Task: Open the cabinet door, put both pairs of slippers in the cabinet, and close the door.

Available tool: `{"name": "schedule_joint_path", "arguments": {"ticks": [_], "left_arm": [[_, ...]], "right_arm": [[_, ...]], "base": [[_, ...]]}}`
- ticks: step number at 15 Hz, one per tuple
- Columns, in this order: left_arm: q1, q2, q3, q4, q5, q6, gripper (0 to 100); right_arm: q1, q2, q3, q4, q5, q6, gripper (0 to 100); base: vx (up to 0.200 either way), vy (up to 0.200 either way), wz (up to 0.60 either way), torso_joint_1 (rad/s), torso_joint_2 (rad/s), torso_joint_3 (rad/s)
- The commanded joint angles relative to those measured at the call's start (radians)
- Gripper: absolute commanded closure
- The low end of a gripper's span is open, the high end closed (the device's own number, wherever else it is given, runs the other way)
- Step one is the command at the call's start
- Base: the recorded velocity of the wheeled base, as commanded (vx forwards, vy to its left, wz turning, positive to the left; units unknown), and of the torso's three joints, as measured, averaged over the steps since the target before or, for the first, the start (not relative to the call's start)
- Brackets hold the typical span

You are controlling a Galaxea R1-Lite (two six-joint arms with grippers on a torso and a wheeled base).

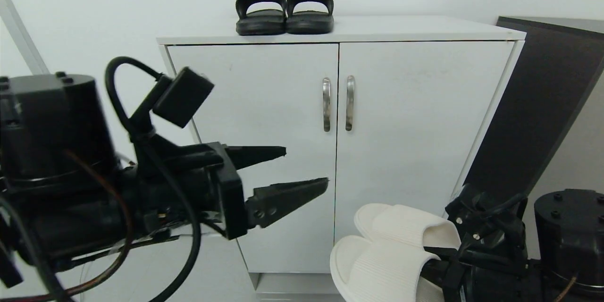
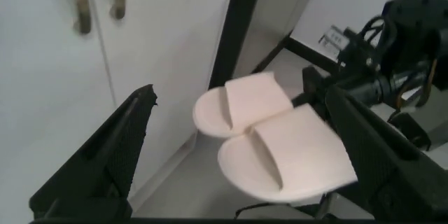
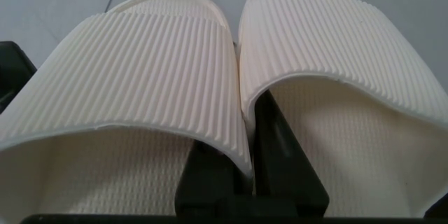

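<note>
Your left gripper [image 1: 306,166] hung wide and empty before the shut cabinet [image 1: 264,104], black slippers [image 1: 284,11] on top. Best was to lift it to the left handle [image 1: 326,104] and pull squarely; the white slippers [image 1: 391,250] sat pinched low in your right gripper [image 3: 250,175].

Your right hand [image 1: 441,264] holds the white ribbed slippers [image 1: 396,250] side by side, seemingly pinched at their inner edges. Ahead of your left hand [image 1: 304,170], the white cabinet [image 1: 415,151] stands shut, with the black slippers [image 1: 284,12] paired on top.
</note>
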Motion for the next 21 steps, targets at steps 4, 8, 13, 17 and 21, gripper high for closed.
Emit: {"name": "schedule_joint_path", "arguments": {"ticks": [4, 8, 13, 17, 21], "left_arm": [[-0.052, 0.252, -0.261, 0.002, -0.002, -0.052, 0], [-0.064, 0.365, -0.409, 0.012, -0.007, -0.083, 0], [-0.053, 0.405, -0.501, 0.012, -0.023, -0.141, 0], [-0.024, 0.408, -0.511, 0.042, -0.019, -0.161, 0], [-0.003, 0.428, -0.565, 0.086, 0.026, -0.171, 0]], "right_arm": [[-0.001, 0.014, 0.005, -0.001, 0.002, 0.002, 100], [-0.001, 0.023, 0.003, -0.001, 0.005, 0.003, 100], [0.0, 0.023, 0.003, -0.013, 0.005, 0.003, 100], [0.0, 0.024, 0.003, -0.016, 0.005, 0.003, 100], [0.0, 0.031, 0.003, -0.016, 0.005, 0.003, 100]], "base": [[0.0, 0.0, 0.0, 0.0, 0.0, 0.0], [0.0, 0.0, 0.0, 0.0, 0.0, 0.0], [0.0, 0.0, 0.0, 0.0, 0.0, 0.0], [0.0, 0.0, 0.0, 0.0, 0.0, 0.0], [0.0, 0.0, 0.0, 0.0, 0.0, 0.0]]}}
